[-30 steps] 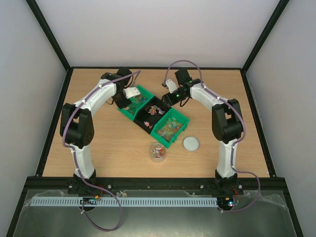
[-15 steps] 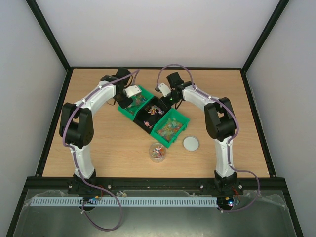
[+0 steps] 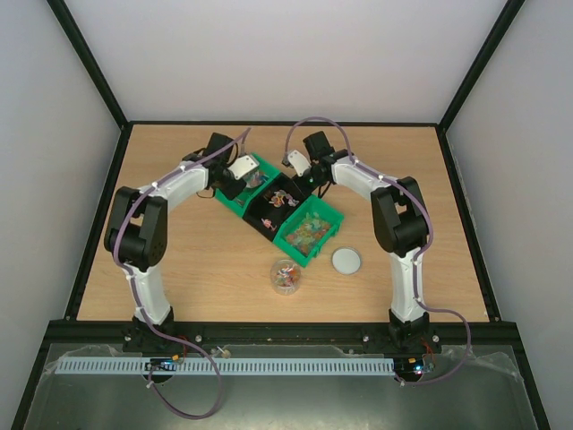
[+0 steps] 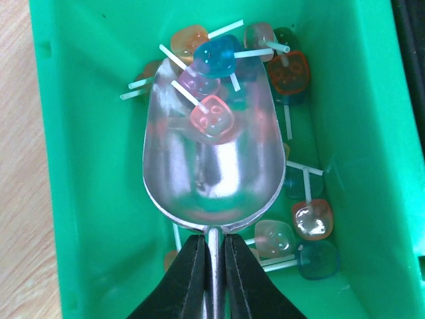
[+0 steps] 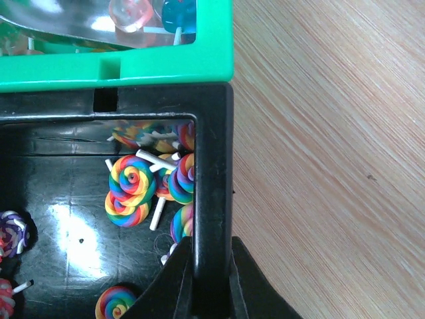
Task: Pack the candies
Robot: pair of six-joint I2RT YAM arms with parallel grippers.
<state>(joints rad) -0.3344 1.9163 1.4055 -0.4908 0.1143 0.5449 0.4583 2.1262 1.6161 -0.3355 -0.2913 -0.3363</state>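
Shifted slightly, left end effector (image 4: 214,242) gripping scoop (image 4: 212,166), right end effector (image 5: 211,244) pinching bin (image 5: 212,133) wall

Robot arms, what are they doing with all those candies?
The left hand holds a metal scoop inside a green bin, with a few cube lollipops lying in it. The right hand pinches the wall of the black bin next door, which holds rainbow swirl lollipops. Nearer the arms, a clear jar stands open with some sweets inside, its round lid lying beside it.
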